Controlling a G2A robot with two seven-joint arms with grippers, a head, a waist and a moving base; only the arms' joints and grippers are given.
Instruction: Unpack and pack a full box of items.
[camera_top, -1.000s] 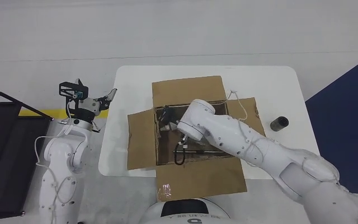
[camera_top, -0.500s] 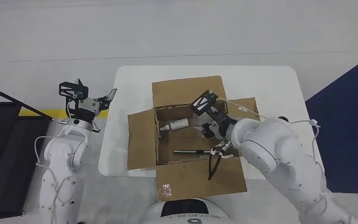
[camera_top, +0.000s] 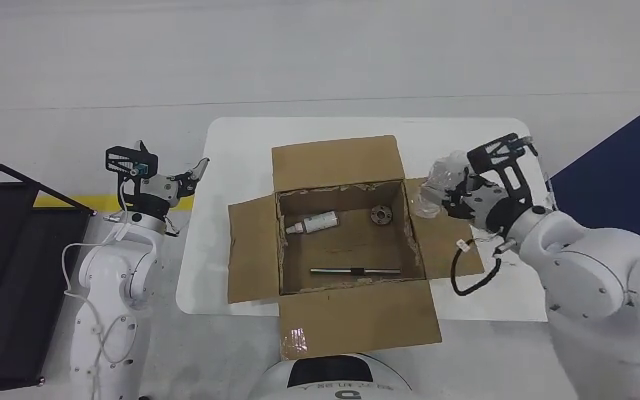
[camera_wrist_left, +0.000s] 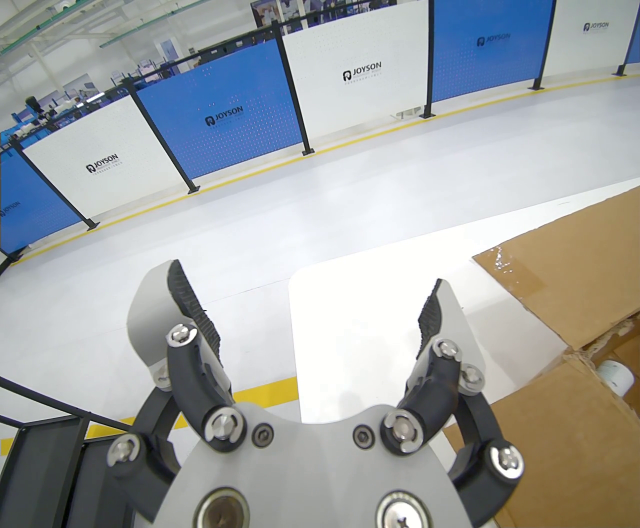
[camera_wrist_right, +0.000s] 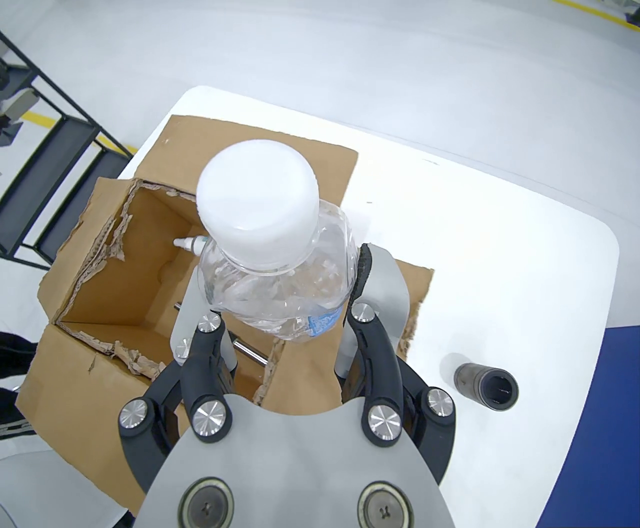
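Right gripper (camera_wrist_right: 280, 285), centre-right in the top view, clamps a crinkled clear plastic jar (camera_top: 436, 185) with a rounded white lid; left gripper (camera_wrist_left: 306, 280) is spread wide.

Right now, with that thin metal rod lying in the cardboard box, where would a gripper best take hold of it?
Around mid-length, coming straight down from above. The metal rod lies flat on the floor of the cardboard box, and the walls likely block any sideways approach. Pinch across its thin width; the near wall is close, so room is tight.
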